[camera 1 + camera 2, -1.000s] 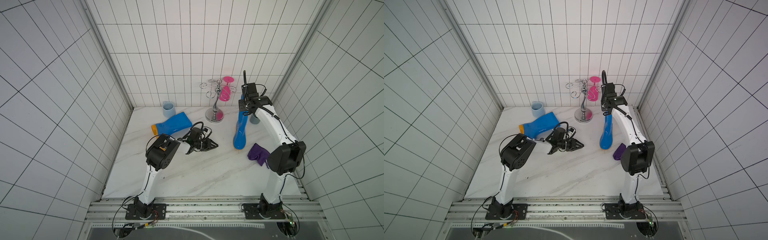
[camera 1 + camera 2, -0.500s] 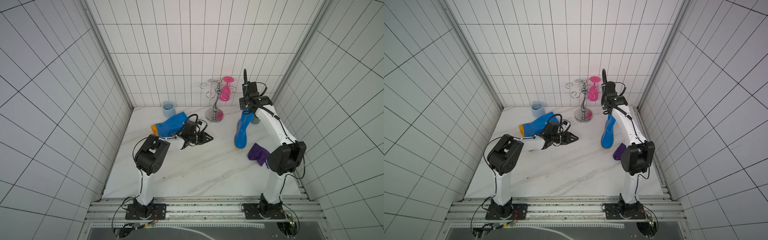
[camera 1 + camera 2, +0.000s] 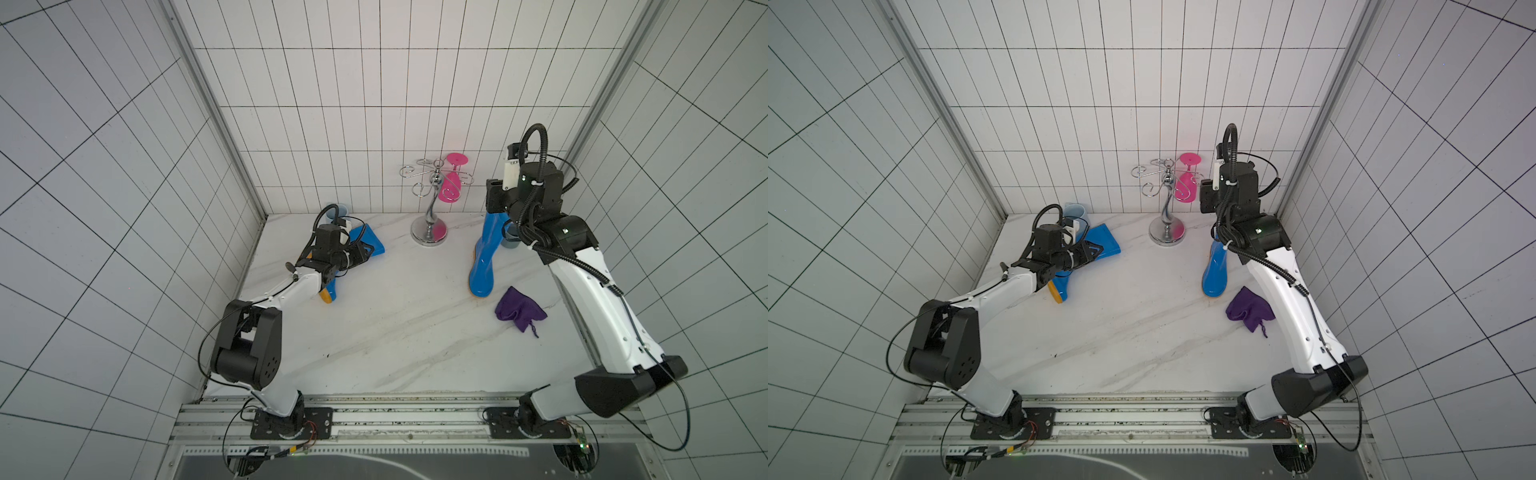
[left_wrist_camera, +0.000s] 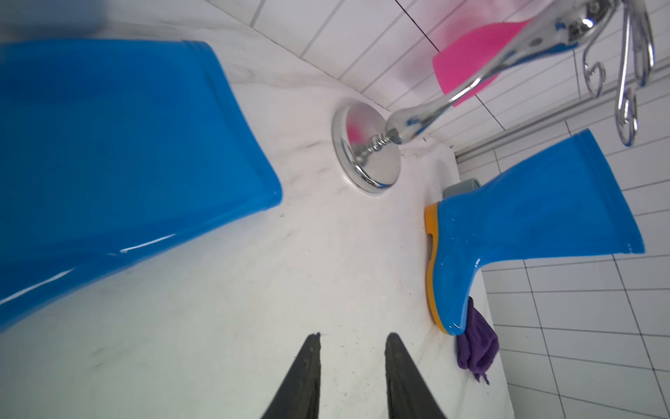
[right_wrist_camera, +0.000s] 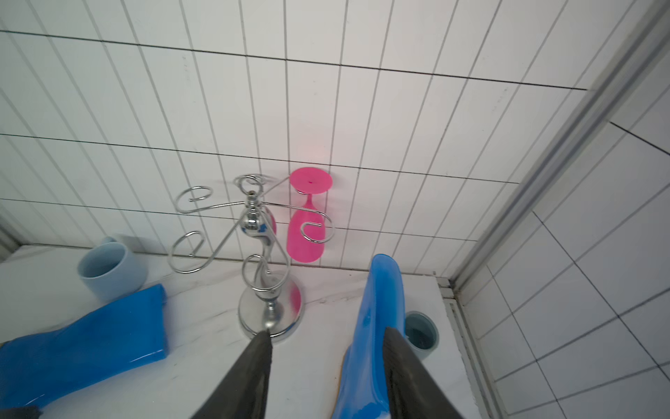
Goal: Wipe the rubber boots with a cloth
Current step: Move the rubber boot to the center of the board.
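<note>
Counting one lying boot (image 3: 370, 245), one upright boot (image 3: 482, 266), one cloth (image 3: 517, 311).
My arms stretch forward; left gripper (image 4: 353, 335) and right gripper (image 5: 328, 332) are both parted, holding nothing.

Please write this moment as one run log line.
left gripper: open, beside lying boot | right gripper: open at upright boot top | cloth: on table

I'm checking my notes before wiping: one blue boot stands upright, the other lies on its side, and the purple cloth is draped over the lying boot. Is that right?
Not quite. The cloth is not on the lying boot. Both top views show it on the table, beside the toe of the upright boot. The rest holds.
</note>
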`<state>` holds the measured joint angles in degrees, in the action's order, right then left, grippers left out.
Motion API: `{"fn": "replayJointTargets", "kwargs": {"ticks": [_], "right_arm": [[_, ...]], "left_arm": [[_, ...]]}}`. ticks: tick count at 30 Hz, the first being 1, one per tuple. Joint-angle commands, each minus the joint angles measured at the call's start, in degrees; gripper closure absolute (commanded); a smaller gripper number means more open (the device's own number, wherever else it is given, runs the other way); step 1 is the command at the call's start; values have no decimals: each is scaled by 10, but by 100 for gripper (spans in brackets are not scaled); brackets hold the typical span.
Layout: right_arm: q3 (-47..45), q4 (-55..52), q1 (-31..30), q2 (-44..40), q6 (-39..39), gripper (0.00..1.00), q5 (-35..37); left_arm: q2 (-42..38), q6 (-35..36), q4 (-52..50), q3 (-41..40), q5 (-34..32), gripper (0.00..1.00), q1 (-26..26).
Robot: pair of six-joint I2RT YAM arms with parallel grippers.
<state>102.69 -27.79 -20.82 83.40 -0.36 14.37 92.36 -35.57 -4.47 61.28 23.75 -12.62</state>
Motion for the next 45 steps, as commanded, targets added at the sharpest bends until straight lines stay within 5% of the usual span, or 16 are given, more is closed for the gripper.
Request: {"fn": "replayJointTargets", "kwargs": {"ticks": [1,20,32,45], "right_arm": [[-50,26,-20,18,11,49,-99],[-139,84,-89,171,17,49,-232],[-30,159,-81,365,27,49,-297],[19,285,-64,484,106,51,-412]], "left_arm": [[-12,21,-51,-24,-45,68,30],[-86,38,-90,-95,-214,63,119],[-25,40,-56,-99,-181,63,147],[5,40,-36,-106,-180,63,147]]}}
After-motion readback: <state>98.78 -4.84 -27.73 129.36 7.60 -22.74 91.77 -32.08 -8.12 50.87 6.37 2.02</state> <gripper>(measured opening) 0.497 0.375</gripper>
